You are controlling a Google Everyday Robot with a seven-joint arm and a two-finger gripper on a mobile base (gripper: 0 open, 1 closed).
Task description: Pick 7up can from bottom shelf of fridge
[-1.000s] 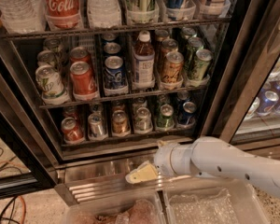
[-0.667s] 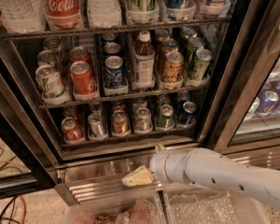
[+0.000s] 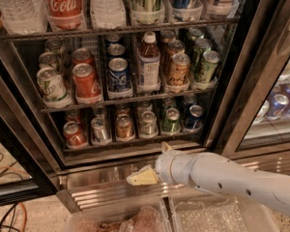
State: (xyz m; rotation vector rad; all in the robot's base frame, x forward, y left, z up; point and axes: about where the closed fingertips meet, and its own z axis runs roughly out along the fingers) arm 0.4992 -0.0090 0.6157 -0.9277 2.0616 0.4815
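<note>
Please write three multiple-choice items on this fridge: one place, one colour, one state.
1. Where is the end effector? A, before the steel base strip, below the bottom shelf. B, on the top shelf. C, inside the bottom shelf.
2. Colour of the leftmost front can on the bottom shelf? A, blue. B, red. C, green.
3. The middle-shelf bottle is: A, fallen. B, upright. C, upside down.
Answers: 1 A, it hangs under the rail. 2 B, its body is red. 3 B, its cap points up.
</note>
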